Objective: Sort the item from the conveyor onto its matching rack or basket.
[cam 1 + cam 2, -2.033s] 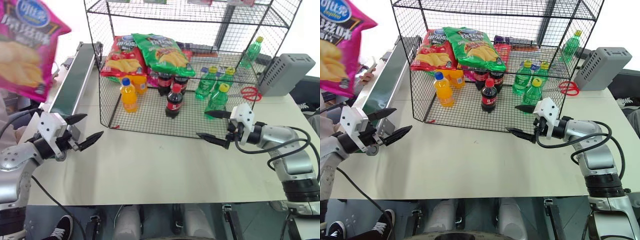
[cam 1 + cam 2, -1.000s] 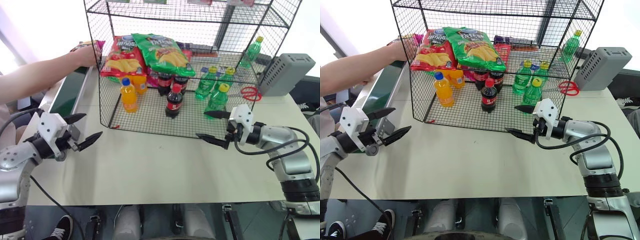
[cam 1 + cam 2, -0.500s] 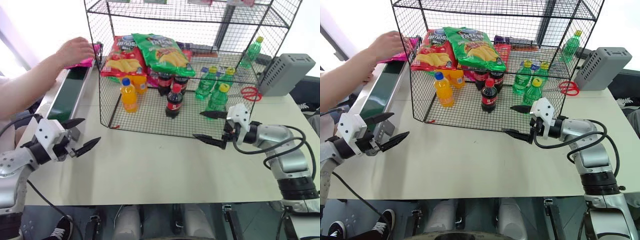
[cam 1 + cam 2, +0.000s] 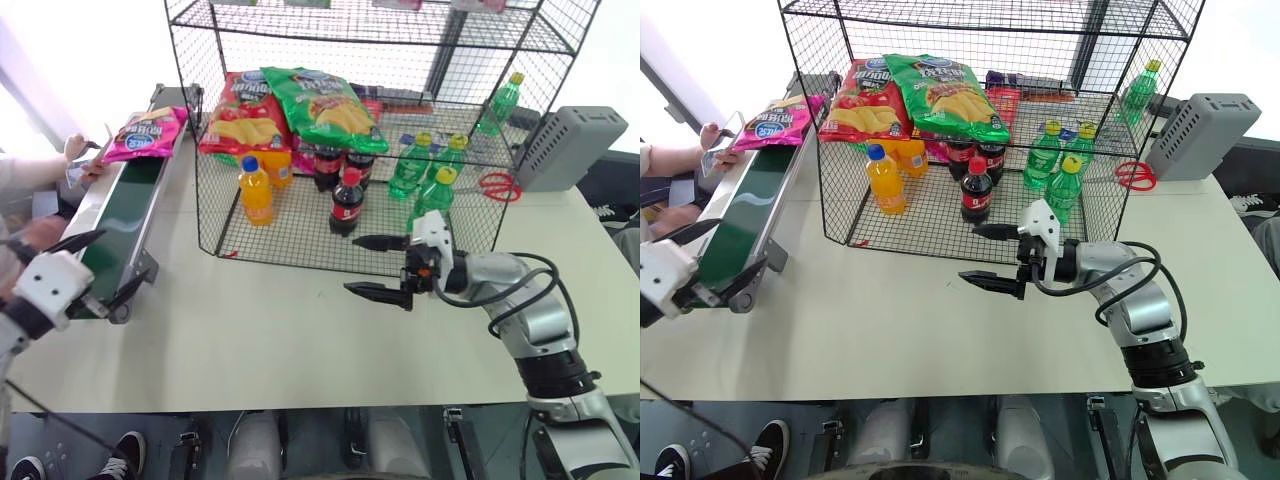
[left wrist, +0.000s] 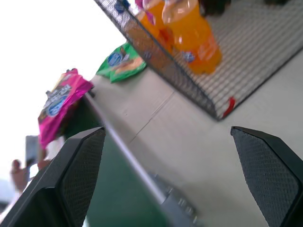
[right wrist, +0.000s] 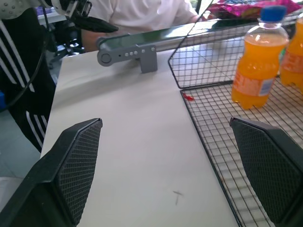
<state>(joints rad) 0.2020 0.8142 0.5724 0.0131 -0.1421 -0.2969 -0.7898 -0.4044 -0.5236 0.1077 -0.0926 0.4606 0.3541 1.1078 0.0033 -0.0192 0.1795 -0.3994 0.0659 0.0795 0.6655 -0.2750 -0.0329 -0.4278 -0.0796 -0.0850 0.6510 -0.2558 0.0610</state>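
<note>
Lying now at the far end of the conveyor (image 4: 125, 215) is the pink crisp bag (image 4: 146, 133), w/ its blue logo facing up; half a sec ago a person's hand was pressed on it there, and that hand has since pulled back to the far left edge, where a hand (image 4: 72, 148) shows beside the belt. So the item is delivered and free to take, but not yet near the robot. Both arms have swung to the left meanwhile. The left gripper (image 4: 95, 265) is now at the near end of the belt, fingers spread wide and nothing between them; in the left wrist view the bag sits far ahead to the left of its two fingertips. The right gripper (image 4: 378, 265) moved left along the front of the black wire rack (image 4: 208, 195), also spread wide and empty, above the bare table (image 4: 280, 330). I judge the pick is only being prepared: bag must ride nearer, or the left arm must reach further. On the rack the red crisp bag (image 4: 240, 112) and green crisp bag (image 4: 322, 105) lean together, approx. where the pink one probably belongs.
</note>
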